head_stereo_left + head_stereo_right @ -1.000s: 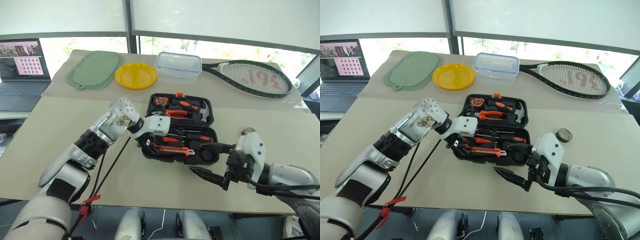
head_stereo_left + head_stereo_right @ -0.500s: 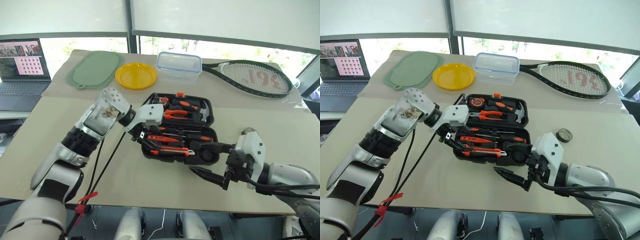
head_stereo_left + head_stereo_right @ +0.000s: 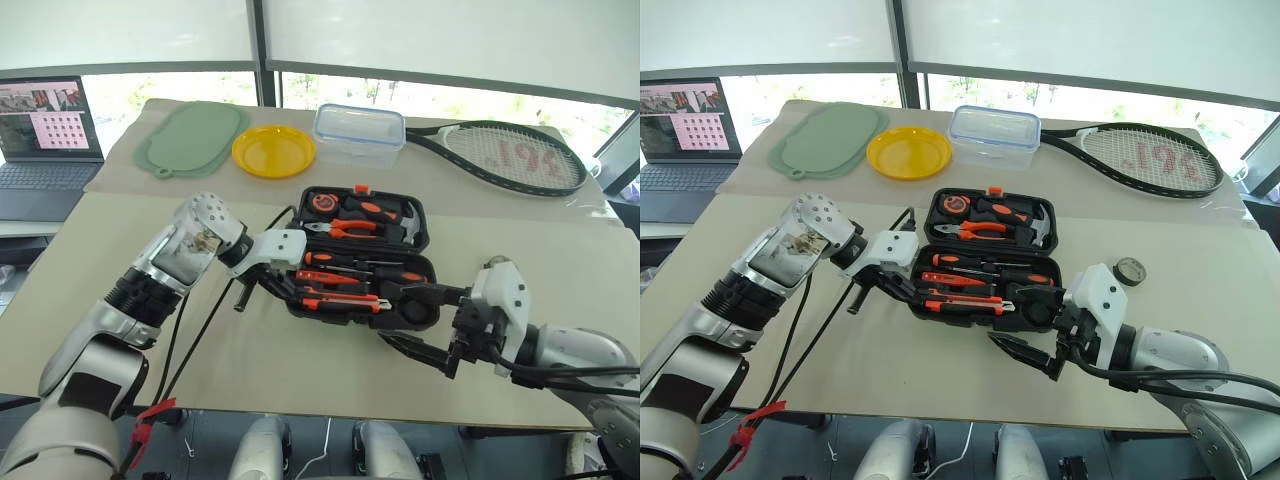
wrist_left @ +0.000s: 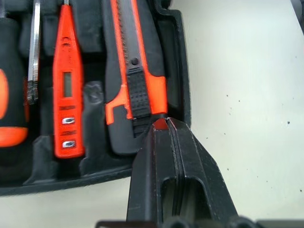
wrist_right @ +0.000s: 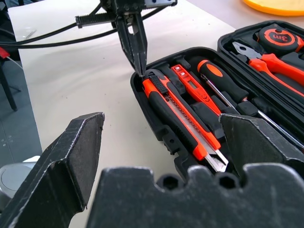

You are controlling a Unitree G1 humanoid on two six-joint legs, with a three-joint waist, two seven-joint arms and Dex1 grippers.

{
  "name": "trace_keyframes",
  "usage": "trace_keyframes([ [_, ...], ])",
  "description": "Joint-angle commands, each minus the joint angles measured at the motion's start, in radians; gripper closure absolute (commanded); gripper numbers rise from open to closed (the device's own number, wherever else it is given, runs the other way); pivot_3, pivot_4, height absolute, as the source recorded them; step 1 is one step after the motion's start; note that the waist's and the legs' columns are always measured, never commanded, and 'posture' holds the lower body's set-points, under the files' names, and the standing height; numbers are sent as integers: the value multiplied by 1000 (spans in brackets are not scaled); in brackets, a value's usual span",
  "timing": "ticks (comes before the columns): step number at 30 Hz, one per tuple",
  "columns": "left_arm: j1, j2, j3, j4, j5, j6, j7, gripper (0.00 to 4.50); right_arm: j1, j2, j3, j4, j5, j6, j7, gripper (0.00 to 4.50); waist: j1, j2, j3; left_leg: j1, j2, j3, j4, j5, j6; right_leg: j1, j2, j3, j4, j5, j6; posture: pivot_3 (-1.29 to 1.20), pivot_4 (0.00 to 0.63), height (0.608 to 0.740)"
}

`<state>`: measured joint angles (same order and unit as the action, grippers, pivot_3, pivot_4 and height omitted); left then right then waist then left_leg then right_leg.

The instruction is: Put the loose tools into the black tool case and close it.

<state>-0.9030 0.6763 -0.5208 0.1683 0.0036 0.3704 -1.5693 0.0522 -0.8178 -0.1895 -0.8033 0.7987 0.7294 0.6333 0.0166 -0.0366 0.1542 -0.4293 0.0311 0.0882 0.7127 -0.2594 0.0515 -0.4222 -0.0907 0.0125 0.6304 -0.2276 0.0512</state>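
- Left wrist view first: we see the orange-black utility knife lying in its slot in the black tool case, along the case's left edge, with the small orange voltage tester in the next slot beside it.
- We find the left gripper with its fingers pressed together, holding nothing; its tip sits right at the knife's butt end, at the case's rim. We cannot tell whether it touches.
- The case lies open on the table. Further into the case from that tip are two thin screwdrivers with black-orange handles.
- We note the right gripper at the case's near right corner, jaws spread wide and empty, one finger low over the table and the other level with the case's edge.
- The small tape roll lies loose on the table, just beyond the right gripper's wrist, outside the case.
- Well beyond both grippers: yellow plate, clear lidded box, green mat, tennis racket, laptop.
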Motion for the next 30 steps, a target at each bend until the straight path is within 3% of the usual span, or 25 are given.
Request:
trace_keyframes([
  [1,-3,-22,-14,11,46,-33,40,4469,-10,-2,-9,-18,3,-11,-1,0,1,0,0,0,0,0,0,0,0,0,0,0,0,0,0,0,150,738],
  [15,-98,-81,39,3,-51,44,-36,4469,4,-4,-9,-32,12,-5,-6,0,2,0,0,0,0,0,0,0,0,0,0,0,0,0,0,0,150,738],
  [20,-114,-179,4,67,3,-6,45,4469,-1,-5,-5,-27,8,-7,-5,0,2,0,0,0,-1,0,0,0,0,0,0,0,0,0,0,0,150,738],
  [30,-82,-229,-93,131,129,-204,103,4469,29,4,-14,-51,17,-3,-30,0,-4,0,0,0,-1,0,0,0,0,0,0,0,0,0,0,0,150,738],
])
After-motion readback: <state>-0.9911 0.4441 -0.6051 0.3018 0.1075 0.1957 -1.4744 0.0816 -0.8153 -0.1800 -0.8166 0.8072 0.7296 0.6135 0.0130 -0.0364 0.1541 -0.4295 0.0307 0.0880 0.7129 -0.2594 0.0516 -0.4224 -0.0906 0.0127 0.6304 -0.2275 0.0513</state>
